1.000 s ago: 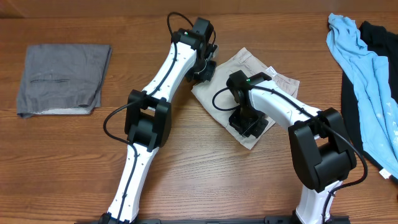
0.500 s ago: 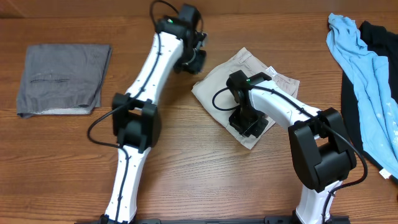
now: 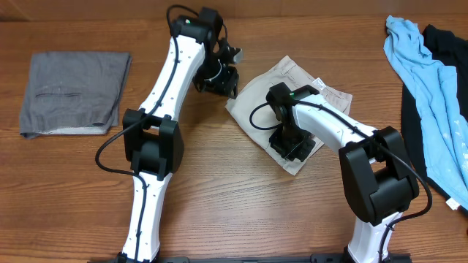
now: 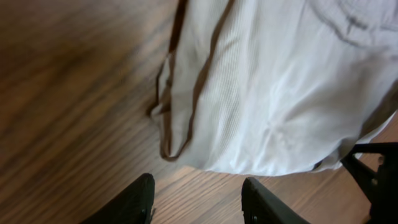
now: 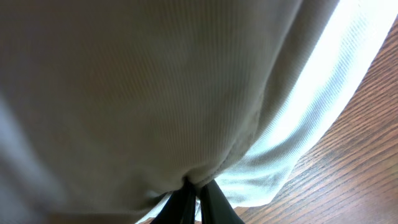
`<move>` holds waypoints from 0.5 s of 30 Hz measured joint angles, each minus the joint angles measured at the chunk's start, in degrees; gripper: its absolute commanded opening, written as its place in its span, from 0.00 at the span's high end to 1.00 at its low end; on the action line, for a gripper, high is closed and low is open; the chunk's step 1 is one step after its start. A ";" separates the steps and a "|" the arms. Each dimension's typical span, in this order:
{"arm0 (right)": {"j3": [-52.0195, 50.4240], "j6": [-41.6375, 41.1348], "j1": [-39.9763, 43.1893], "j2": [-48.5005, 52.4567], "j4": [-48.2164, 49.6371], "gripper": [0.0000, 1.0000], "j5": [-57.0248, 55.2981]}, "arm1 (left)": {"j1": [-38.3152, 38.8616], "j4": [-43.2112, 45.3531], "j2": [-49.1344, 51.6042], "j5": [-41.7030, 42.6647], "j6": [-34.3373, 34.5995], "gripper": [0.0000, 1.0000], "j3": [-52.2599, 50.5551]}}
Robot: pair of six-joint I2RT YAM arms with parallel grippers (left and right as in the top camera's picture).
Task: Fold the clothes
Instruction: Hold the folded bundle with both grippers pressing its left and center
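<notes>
The clothes [image 3: 257, 93], pale beige shorts, lie folded in a diamond shape at the table's centre. My left gripper [image 3: 224, 79] hovers just off their left corner. In the left wrist view it [image 4: 200, 200] stands open over bare wood, with the shorts' rumpled edge [image 4: 280, 93] ahead of its fingers. My right gripper [image 3: 293, 146] sits on the shorts' lower right edge. The right wrist view shows it [image 5: 196, 194] shut, pinching a fold of the beige fabric [image 5: 155, 81], which fills most of that view.
A folded grey garment [image 3: 73, 91] lies at the far left. At the right edge a light blue garment [image 3: 431, 95] is draped over a black one [image 3: 452, 44].
My left gripper has opened, lifted, and drawn back to the left off the shorts' corner. The right arm has not moved.
</notes>
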State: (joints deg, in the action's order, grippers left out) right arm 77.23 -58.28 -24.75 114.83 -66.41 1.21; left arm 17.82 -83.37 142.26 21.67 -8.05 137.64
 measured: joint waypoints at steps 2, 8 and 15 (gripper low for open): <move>0.00 0.04 0.00 0.00 0.00 0.92 -0.02 | 0.39 0.92 0.00 0.26 -0.13 0.48 -2.01; 0.00 0.04 0.00 0.00 0.00 0.92 -0.02 | 1.31 4.13 0.00 0.70 0.42 0.46 -7.13; 0.00 0.02 0.00 0.00 0.33 0.92 -0.04 | 1.29 8.94 0.00 1.09 2.40 0.47 -12.79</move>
State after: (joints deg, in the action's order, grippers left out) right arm 77.23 -58.26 -24.75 114.83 -66.08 1.17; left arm 19.11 -74.43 142.26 22.76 -5.65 124.86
